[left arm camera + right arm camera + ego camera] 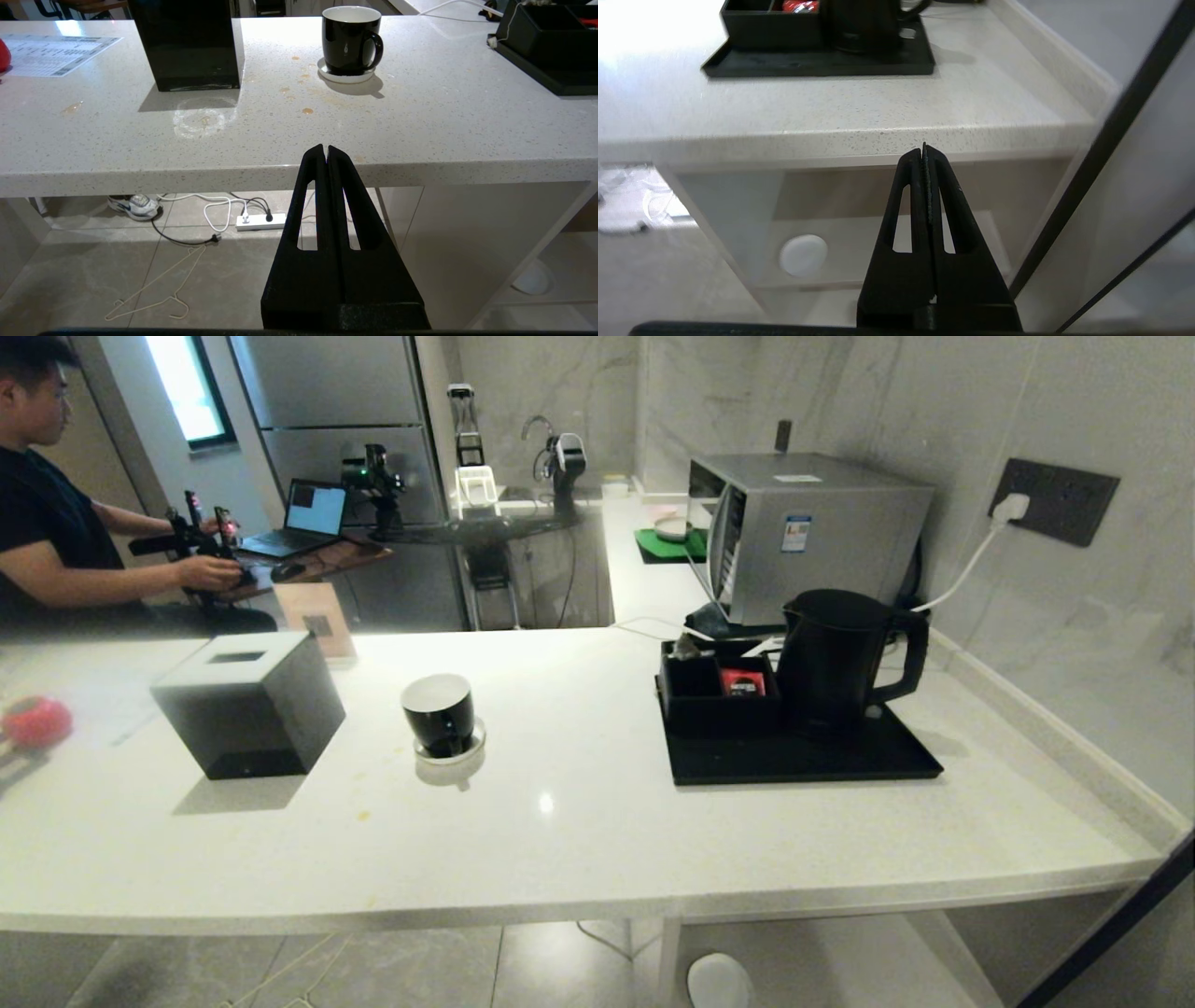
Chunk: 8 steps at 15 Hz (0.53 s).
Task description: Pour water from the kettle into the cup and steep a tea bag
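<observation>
The tall black kettle [836,658] stands on a black tray [803,761] at the right of the white counter, its handle toward the wall; its lower part shows in the right wrist view [864,23]. The black cup [439,709] with a white inside sits on a small white saucer [345,76] mid-counter, its handle [376,49] showing in the left wrist view. A pale tea bag [688,650] lies in the black organiser's back-left compartment. My left gripper [326,148] is shut and empty, low before the counter edge, short of the cup [350,39]. My right gripper [924,148] is shut and empty, below the counter edge.
A black cube tissue box [247,705] stands left of the cup. A red packet [743,683] sits in the organiser. A microwave [803,532] and a wall lie behind and right of the kettle. A person [47,523] sits at far left. A power strip [260,221] lies on the floor.
</observation>
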Available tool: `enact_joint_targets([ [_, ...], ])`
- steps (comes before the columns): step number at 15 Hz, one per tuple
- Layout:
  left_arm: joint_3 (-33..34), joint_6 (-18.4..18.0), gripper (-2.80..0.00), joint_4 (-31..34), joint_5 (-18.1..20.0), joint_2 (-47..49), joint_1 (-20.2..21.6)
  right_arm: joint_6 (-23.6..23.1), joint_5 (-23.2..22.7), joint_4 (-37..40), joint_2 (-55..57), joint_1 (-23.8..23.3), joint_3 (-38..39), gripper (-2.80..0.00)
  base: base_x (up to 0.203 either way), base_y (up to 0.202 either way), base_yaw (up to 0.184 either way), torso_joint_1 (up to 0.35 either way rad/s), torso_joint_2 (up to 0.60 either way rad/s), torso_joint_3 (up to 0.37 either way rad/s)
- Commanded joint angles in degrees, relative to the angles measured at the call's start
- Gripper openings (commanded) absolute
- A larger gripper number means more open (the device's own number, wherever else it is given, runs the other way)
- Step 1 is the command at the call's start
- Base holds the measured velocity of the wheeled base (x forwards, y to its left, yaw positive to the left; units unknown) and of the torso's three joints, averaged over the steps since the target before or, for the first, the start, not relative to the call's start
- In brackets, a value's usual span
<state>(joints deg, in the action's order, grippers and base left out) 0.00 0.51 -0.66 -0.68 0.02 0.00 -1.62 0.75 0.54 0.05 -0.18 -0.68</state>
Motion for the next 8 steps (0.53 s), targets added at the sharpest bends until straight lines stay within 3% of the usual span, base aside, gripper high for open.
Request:
enact_joint_targets([
  [1, 0.0, 0.0, -2.80, 0.0, 0.0, 0.0, 0.0, -0.6, -3.8, 1.1, 1.1, 0.0, -3.8, -2.80, 0.000, 0.000, 0.000, 0.000, 0.00, 0.000],
  [5, 0.0, 0.0, -2.80, 0.0, 0.0, 0.0, 0.0, -0.6, -6.0, 1.2, 10.2, 0.4, -9.9, -2.80, 0.000, 0.000, 0.000, 0.000, 0.00, 0.000],
  [8, 0.0, 0.0, -2.80, 0.0, 0.0, 0.0, 0.0, 0.7, -6.0, -4.3, 20.6, 3.9, -14.0, -2.80, 0.000, 0.000, 0.000, 0.000, 0.00, 0.000],
])
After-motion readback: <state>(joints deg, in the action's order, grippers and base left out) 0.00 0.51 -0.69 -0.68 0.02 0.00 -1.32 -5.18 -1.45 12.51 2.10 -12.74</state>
